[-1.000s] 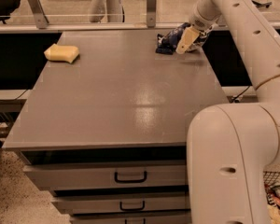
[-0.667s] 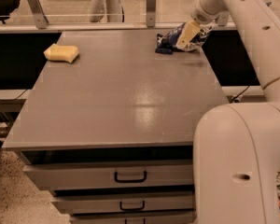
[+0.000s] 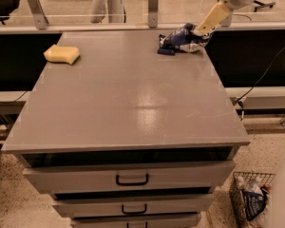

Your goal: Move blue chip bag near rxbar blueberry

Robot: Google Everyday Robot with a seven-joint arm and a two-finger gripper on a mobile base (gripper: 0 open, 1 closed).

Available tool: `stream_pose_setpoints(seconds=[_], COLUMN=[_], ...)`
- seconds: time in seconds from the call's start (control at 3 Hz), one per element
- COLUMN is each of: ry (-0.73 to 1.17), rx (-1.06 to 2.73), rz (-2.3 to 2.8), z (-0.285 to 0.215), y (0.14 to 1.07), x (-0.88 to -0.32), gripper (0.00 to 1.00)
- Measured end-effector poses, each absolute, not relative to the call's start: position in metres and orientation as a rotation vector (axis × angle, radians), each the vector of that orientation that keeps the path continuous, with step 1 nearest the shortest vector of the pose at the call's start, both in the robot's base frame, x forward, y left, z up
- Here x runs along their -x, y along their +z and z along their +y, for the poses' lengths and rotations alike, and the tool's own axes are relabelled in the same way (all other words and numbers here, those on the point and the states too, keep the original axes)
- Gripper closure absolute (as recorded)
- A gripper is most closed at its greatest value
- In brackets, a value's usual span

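The blue chip bag (image 3: 180,37), crinkly navy with white print, lies at the far right corner of the grey table (image 3: 133,103). A small flat dark blue wrapper, the rxbar blueberry (image 3: 165,51), lies right against the bag's front-left edge. My gripper (image 3: 200,30) comes down from the upper right on a tan and white arm. Its tip is above the bag's right end, not in contact with it.
A yellow sponge (image 3: 61,54) sits at the far left of the table. A glass rail with metal posts (image 3: 153,1) runs behind the table. Drawers (image 3: 132,179) are below the front edge. A wire basket (image 3: 251,199) stands on the floor at right.
The arm has swung up and right, so its large near segments have left the view. The gripper has risen up and right, away from the bag. The sponge has not moved.
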State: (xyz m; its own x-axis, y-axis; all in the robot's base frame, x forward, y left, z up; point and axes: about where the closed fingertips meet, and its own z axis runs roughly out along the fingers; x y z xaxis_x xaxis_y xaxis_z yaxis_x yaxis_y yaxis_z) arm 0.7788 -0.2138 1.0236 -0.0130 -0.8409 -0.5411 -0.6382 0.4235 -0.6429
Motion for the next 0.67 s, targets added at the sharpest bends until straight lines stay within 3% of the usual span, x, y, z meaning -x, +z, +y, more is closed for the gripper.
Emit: stream_pose_setpoints(seconds=[0.33,0.67], ry=[-0.225,-0.225], rx=[1.246,1.207], rz=[1.612,1.626], z=[-0.234,-0.265], y=[1.057,1.055], x=[-0.719,-0.696], gripper=[0.00,0.00])
